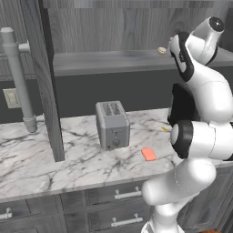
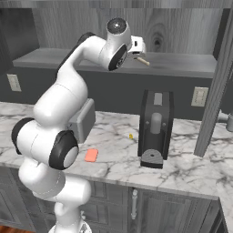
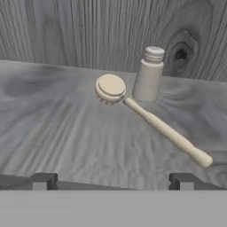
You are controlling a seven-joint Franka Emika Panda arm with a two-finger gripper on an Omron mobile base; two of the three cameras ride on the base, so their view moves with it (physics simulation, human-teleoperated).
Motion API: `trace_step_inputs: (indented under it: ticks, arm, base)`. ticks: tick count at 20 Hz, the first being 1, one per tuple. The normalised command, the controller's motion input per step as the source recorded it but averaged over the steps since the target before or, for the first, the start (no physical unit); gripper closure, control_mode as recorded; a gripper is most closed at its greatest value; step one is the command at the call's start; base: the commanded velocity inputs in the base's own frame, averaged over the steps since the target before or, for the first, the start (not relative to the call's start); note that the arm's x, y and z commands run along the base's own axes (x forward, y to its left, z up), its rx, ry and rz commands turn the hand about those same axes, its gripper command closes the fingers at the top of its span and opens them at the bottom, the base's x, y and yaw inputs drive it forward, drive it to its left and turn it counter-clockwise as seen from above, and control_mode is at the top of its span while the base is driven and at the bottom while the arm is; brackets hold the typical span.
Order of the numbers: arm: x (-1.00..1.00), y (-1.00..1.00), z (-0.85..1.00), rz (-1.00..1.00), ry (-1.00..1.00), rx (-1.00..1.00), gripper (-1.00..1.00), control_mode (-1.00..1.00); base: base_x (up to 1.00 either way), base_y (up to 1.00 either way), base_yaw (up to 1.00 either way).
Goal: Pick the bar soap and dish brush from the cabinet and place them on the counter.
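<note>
- gripper [image 3: 113,181] is seen w/ fingers spread wide apart, nothing between them; dark fingertips [image 3: 43,181] sit at the 7 and 5 o'clock corners of the hand view.
- dish brush [image 3: 148,118] is laid flat on the cabinet shelf [image 3: 53,128], ahead of the gripper and apart from it; round head at approx. 12 o'clock of centre, handle run out toward 4 o'clock.
- small beige bottle [image 3: 149,74] w/ grey cap is stood upright just beside the brush head, at its 2 o'clock, close to the wood-grain back wall; contact between the two can't be told.
- in right base view the hand is raised to the cabinet [image 2: 182,27] shelf, w/ the brush [image 2: 143,60] glimpsed just below it at 5 o'clock.
- in left base view the brush head [image 1: 161,50] is seen on the shelf, just at 9 o'clock of the arm's upper link.
- bar soap [image 1: 149,154] is lying flat on the counter [image 1: 41,159], at 4 o'clock of the toaster [image 1: 113,124], near the front edge; also seen in right base view [image 2: 91,155].
- tiny yellow speck [image 2: 131,135] is resting on the marble, betw. soap and coffee machine [image 2: 155,129], nearer the machine.
- open cabinet door [image 1: 43,77] is seen edge-on at 9 o'clock of the toaster.
- wall outlets [image 2: 199,96] are mounted on the dark backsplash.
- drawers w/ silver handles [image 1: 127,194] are set under the counter.
</note>
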Motion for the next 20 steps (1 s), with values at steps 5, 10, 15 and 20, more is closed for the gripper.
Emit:
trace_step_inputs:
  ticks: [5,10,15,20]
  arm:
    - [0.26,-0.09,-0.07,0.02,-0.04,0.03,-1.00,-1.00]
    - [0.35,-0.05,-0.01,0.02,-0.01,0.03,-1.00,-1.00]
    - [0.43,-0.05,0.00,0.01,0.00,0.03,-1.00,-1.00]
    - [0.44,-0.06,0.00,0.01,0.00,0.02,-1.00,-1.00]
  base:
    - [0.00,0.00,0.00]
    - [0.00,0.00,0.00]
    - [0.00,0.00,0.00]
    - [0.00,0.00,0.00]
